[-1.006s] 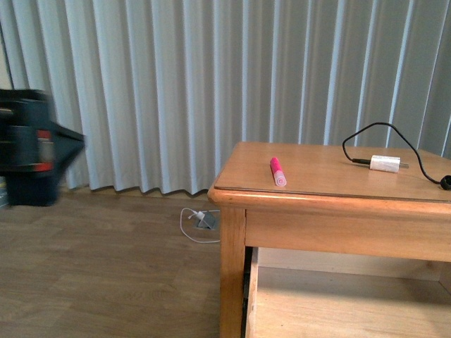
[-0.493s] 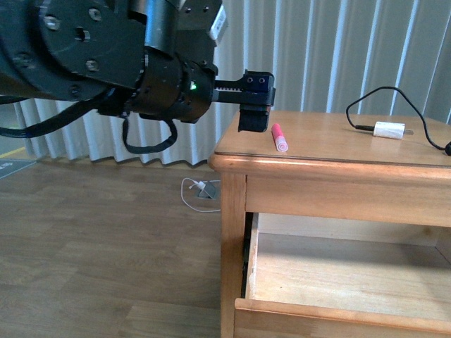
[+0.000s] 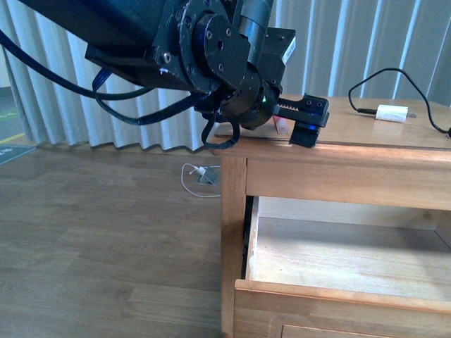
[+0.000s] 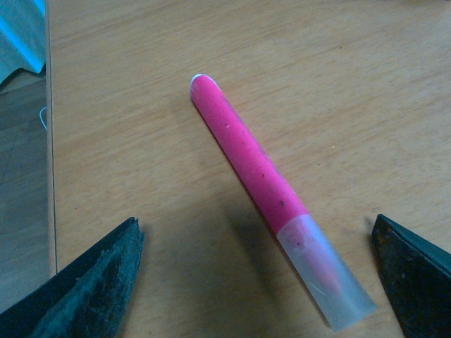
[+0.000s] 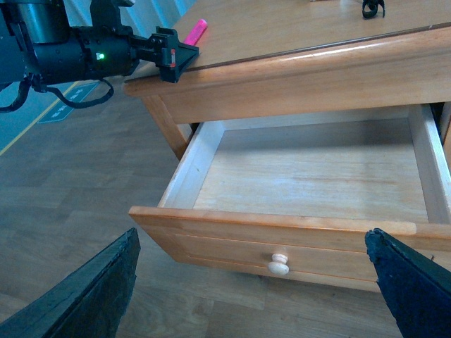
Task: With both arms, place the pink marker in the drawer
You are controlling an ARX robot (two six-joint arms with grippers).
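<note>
Pink marker (image 4: 254, 169), slim, bright magenta with a paler translucent cap, lying flat on the cabinet top (image 4: 352, 63) near its front corner, left gripper (image 3: 309, 121) spread wide, one jaw either side of it without touching, right gripper (image 5: 251, 243) likewise spread and empty, facing the pulled-out drawer (image 5: 282, 224).

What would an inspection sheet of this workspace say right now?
Surface: honey-coloured wooden cabinet top, glossy.
Job's things: slim magenta-pink marker with paler cap lying flat on the top; wide light-brown wooden drawer open, nothing seen inside.
Clutter: white charger plug on the top.
Grippers: left pincer open, fingers either side of the marker, not touching; right pincer open, facing the drawer front.
Cables: black cable looping from the plug; white cable on the floor.
Surroundings: pale pleated curtains, wood-look floor.
</note>
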